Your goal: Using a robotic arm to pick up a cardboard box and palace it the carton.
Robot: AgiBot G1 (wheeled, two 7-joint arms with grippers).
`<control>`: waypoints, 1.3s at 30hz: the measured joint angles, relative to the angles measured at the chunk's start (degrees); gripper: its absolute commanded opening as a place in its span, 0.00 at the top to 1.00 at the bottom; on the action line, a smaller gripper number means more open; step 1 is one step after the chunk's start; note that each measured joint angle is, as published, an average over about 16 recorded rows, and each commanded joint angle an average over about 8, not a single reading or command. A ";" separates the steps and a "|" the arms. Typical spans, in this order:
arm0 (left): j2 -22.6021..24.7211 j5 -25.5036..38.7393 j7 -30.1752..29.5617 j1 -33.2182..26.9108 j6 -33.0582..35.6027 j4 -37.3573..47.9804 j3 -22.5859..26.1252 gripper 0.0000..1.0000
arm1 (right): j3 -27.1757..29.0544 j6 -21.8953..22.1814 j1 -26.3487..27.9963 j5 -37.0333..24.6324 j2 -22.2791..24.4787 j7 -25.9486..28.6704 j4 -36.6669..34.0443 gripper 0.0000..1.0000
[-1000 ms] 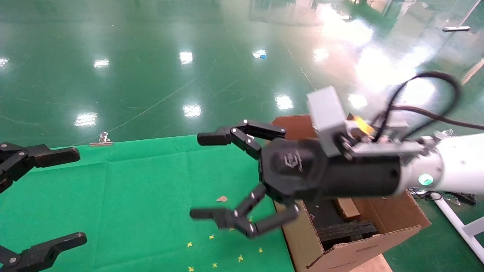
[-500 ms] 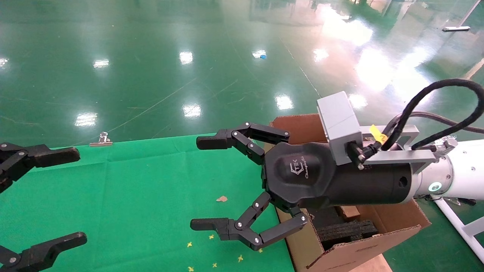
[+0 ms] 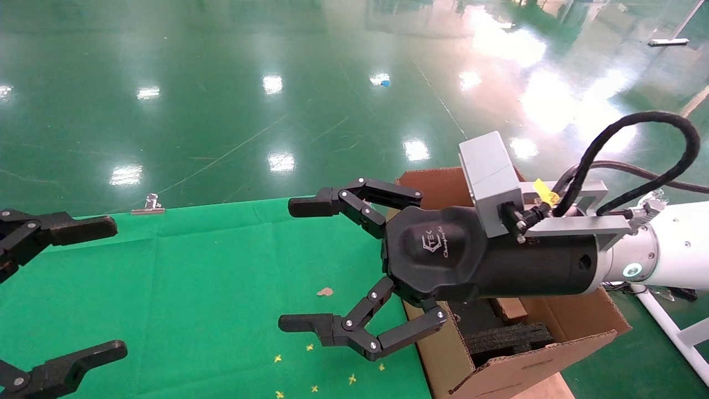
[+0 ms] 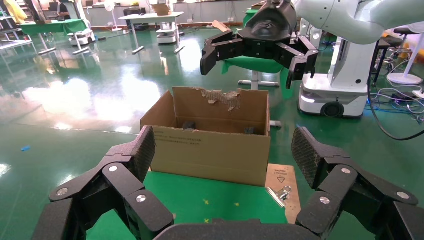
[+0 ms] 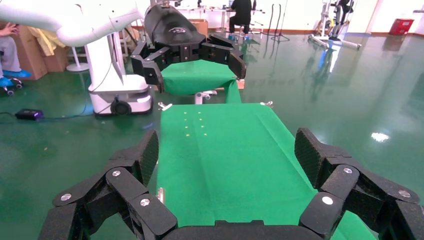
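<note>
My right robotic arm reaches in from the right. Its gripper is open and empty above the green cloth, just left of the carton. The carton is large and brown, with black foam inside. A narrow brown cardboard box shows in the carton beside the foam, mostly hidden under my right wrist. In the left wrist view the carton has a torn flap, and the right gripper hangs above it. My left gripper is open and empty at the far left.
The green cloth covers the table and bears small yellow marks and a brown scrap. A metal binder clip sits at its far edge, another on the wooden board by the carton. Glossy green floor lies all around.
My right wrist has rolled. Its fingers stay open in nearly the same place. The left gripper has not moved.
</note>
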 measured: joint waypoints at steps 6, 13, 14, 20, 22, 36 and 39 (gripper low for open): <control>0.00 0.00 0.00 0.00 0.00 0.00 0.00 0.00 | -0.18 0.04 0.17 -0.11 -0.03 0.05 -0.14 0.00; 0.00 0.00 0.00 0.00 0.01 0.00 0.00 0.00 | -0.30 0.06 0.28 -0.15 -0.05 0.08 -0.22 0.00; 0.00 0.00 0.00 0.00 0.01 0.00 0.00 0.00 | -0.31 0.06 0.30 -0.16 -0.05 0.09 -0.23 0.00; 0.00 0.00 0.00 0.00 0.01 0.00 0.00 0.00 | -0.36 0.08 0.34 -0.18 -0.07 0.11 -0.27 0.00; 0.00 0.00 0.00 0.00 0.01 0.00 0.00 0.00 | -0.37 0.09 0.36 -0.18 -0.08 0.12 -0.28 0.00; 0.00 0.00 0.00 0.00 0.01 0.00 0.00 0.00 | -0.43 0.11 0.40 -0.22 -0.09 0.13 -0.33 0.00; 0.00 0.00 0.00 0.00 0.01 0.00 0.00 0.00 | -0.44 0.11 0.41 -0.23 -0.09 0.13 -0.34 0.00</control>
